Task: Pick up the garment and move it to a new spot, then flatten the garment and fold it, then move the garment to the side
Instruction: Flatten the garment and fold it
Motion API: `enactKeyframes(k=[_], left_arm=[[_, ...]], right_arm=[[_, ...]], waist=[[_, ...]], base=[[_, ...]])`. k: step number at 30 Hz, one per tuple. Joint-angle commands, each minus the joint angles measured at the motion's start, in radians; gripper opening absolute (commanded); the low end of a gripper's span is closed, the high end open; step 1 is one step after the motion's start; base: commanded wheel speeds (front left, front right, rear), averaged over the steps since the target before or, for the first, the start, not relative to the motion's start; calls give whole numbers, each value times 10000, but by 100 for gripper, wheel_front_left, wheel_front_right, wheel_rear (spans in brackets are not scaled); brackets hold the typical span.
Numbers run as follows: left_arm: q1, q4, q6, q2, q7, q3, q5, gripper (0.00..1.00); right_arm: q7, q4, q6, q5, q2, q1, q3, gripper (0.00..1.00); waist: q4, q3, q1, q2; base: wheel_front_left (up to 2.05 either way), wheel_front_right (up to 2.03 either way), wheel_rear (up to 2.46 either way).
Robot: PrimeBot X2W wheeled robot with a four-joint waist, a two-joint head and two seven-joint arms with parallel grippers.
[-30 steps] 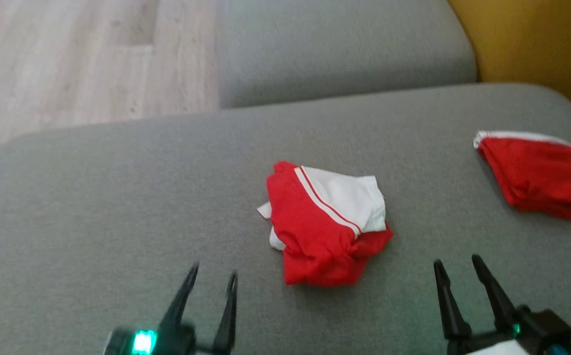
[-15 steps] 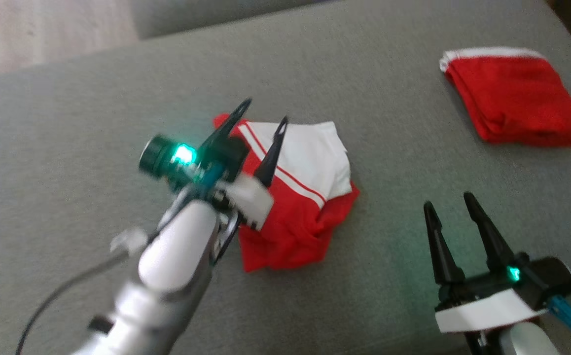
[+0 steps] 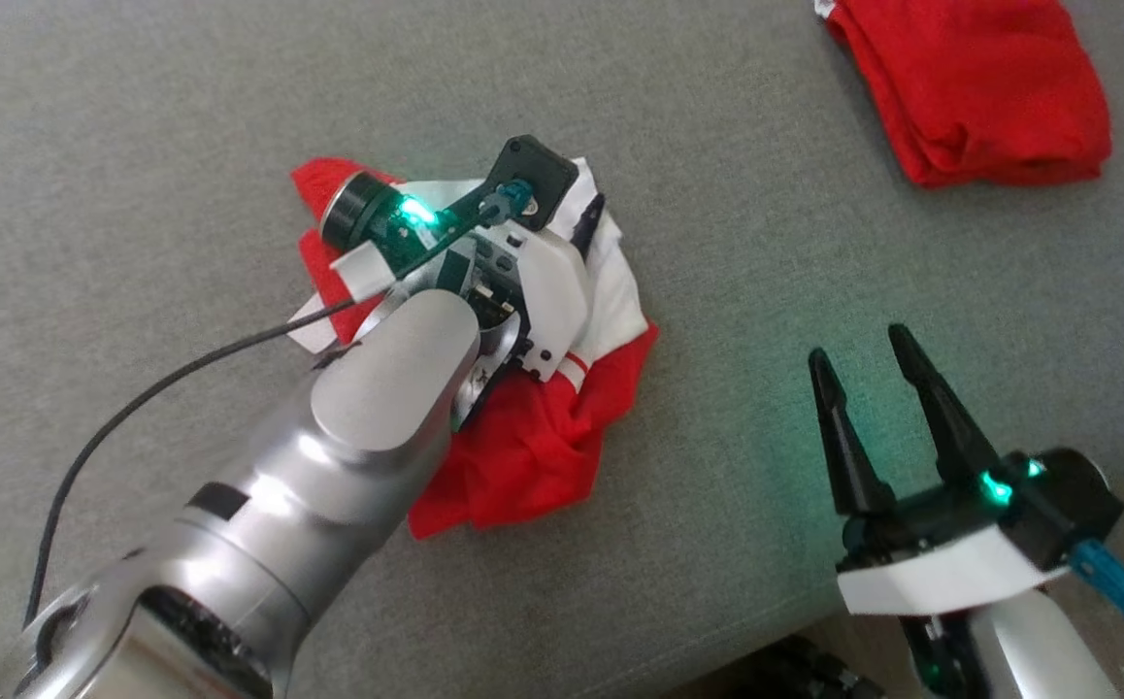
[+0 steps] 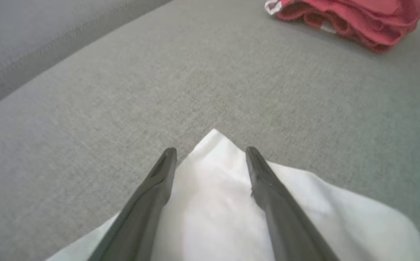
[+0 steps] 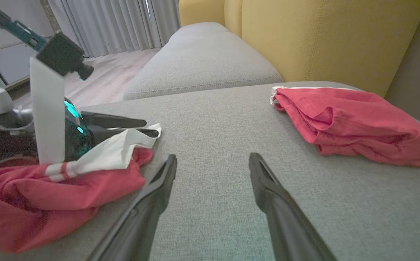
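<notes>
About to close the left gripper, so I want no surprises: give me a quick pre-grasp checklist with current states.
1. Left gripper open: ok, jaws spread.
2. Cloth between its fingers: ok, a white corner of the crumpled red-and-white garment lies there.
3. How many layers would be caught: cannot tell.
4. Right gripper out of the way: ok, open over the bare grey fabric cushion.
5. Folded red garment apart from the grasp: ok, far right.
</notes>
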Motion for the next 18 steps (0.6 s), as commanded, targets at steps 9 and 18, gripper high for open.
enactKeyframes(k=[9,18], left_arm=[[-509,1082,111,38,-401,-908,-978,0],[-1578,583,31,38,-1959,-1262,-1722,0]], right_arm=[[-109,-376,-9,254,-180,-624,491,100],[-109,-248,-9,100,-188,-292,377,100]], waist=[[-136,177,-2,0],[247,-1266,-2,0]], base=[[0,0,0],[0,0,0]])
